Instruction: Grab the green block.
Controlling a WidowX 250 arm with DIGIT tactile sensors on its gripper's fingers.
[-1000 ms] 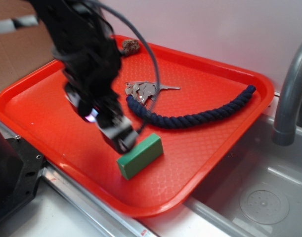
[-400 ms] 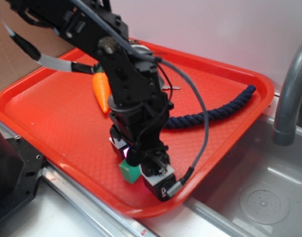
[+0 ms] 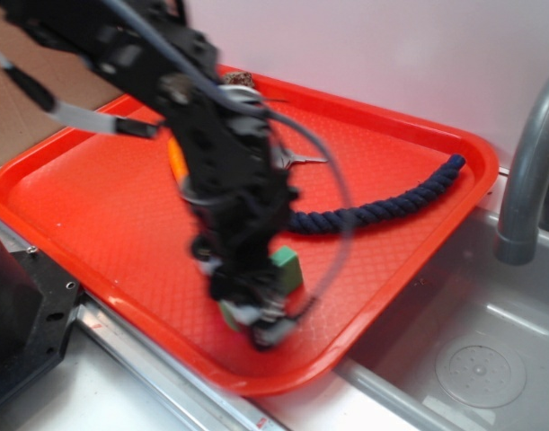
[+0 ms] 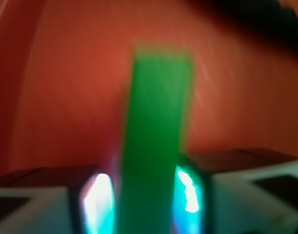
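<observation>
A pale wall runs behind a steel sink [image 3: 490,359] with a grey faucet [image 3: 530,171] curving up at the right, and beside the basin sits a red plastic tray [image 3: 94,215] with a raised rim. On the tray, a dark blue twisted rope [image 3: 391,202] lies in a long shallow arc from the middle toward the far right corner. A small brownish lump [image 3: 238,79] rests at the tray's far edge, and a sliver of an orange toy carrot [image 3: 174,157] shows just behind the arm, mostly hidden. A thin metal piece [image 3: 305,161] pokes out near the arm too, but I cannot make out what it is.

The black robot arm [image 3: 211,144] reaches down over the tray's near side, blurred with motion. Its hand [image 3: 261,314] is low, close to the tray's front rim, and the green block [image 3: 286,268] is right at it, one end sticking out on the far side of the hand.

In the wrist view, the green block [image 4: 156,141] stands as a long strip running straight up the middle, against the red tray [image 4: 66,97]. The hand's two fingers [image 4: 97,200] sit tight against its sides, one on the left and one on the right, with no gap showing between pad and block, so the hand is closed on it. Whether the block is on the tray or lifted off it, I cannot tell.
</observation>
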